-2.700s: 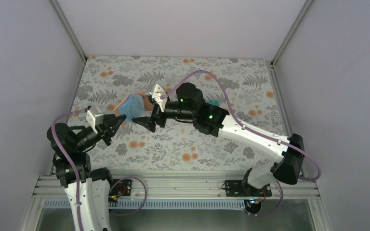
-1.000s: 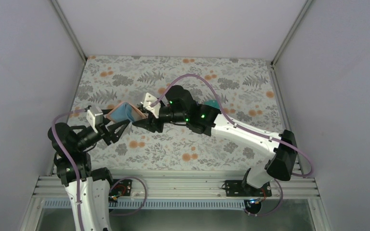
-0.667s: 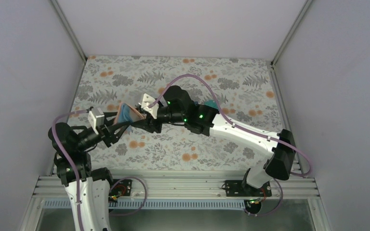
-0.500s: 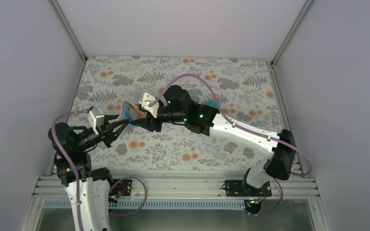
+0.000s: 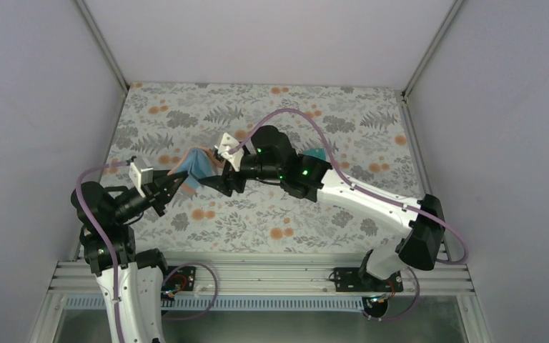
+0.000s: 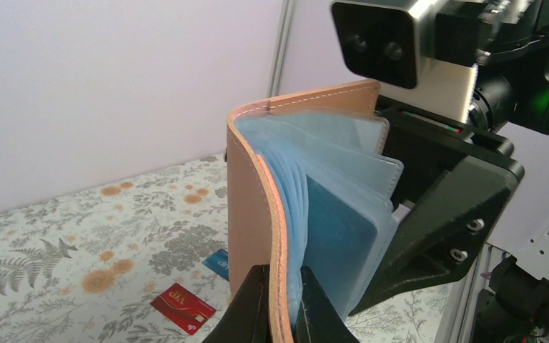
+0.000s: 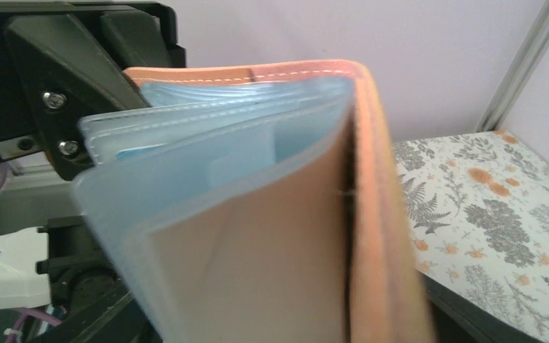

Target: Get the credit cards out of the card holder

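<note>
The table [image 5: 372, 107] has a pale top printed with grey ferns and orange flowers. Plain lilac-grey panels form the back wall [image 5: 271, 39] and both side walls [image 5: 28, 107], with metal posts [image 5: 100, 43] rising from the table's far corners. An aluminium rail [image 5: 257, 275] runs along its near edge. The light is soft and even

Card holder [image 6: 254, 207] upright (fanned), red card [image 6: 184, 309] flat
</note>
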